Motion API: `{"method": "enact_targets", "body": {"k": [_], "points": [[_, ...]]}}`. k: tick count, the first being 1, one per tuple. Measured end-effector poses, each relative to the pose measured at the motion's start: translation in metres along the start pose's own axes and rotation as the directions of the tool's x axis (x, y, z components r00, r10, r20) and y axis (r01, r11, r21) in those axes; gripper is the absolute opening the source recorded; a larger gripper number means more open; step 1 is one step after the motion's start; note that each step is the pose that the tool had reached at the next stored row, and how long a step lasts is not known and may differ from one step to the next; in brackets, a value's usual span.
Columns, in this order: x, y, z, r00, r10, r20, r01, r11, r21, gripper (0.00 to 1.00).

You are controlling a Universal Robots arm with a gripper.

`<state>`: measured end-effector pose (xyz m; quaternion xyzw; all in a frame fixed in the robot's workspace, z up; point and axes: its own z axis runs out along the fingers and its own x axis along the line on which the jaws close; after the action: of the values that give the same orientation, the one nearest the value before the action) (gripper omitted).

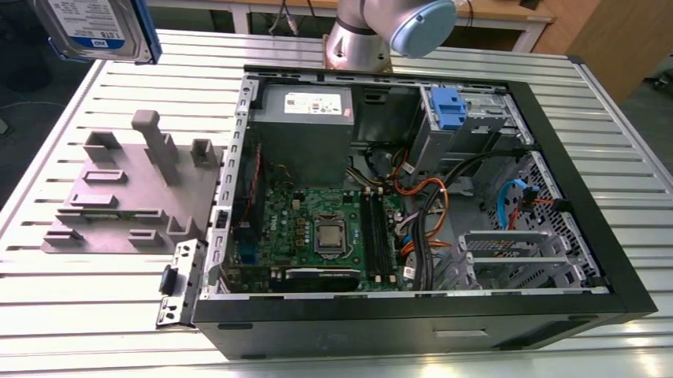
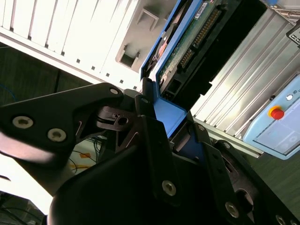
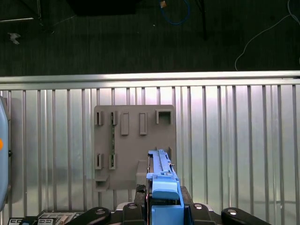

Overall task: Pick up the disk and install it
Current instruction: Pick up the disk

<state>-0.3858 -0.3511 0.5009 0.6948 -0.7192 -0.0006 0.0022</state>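
Exterior view: the disk [image 1: 94,27] sits upper left of the frame, higher than the grey fixture [image 1: 126,197]. Second wrist view: gripper [image 2: 172,123] clamped on the disk's blue edge.

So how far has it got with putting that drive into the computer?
Picked up: the gripper is shut on the disk by its blue bracket, and the disk hangs in the air above the grey holder. Installing is not done: the disk is outside the open computer case, towards the exterior view's left.
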Motion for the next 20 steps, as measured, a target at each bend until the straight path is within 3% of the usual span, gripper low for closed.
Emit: {"method": "enact_targets", "body": {"k": [20], "points": [[-0.0002, -0.0065, 0.0, 1.0, 0.0, 0.0, 0.0, 1.0, 0.0, 0.36]]}}
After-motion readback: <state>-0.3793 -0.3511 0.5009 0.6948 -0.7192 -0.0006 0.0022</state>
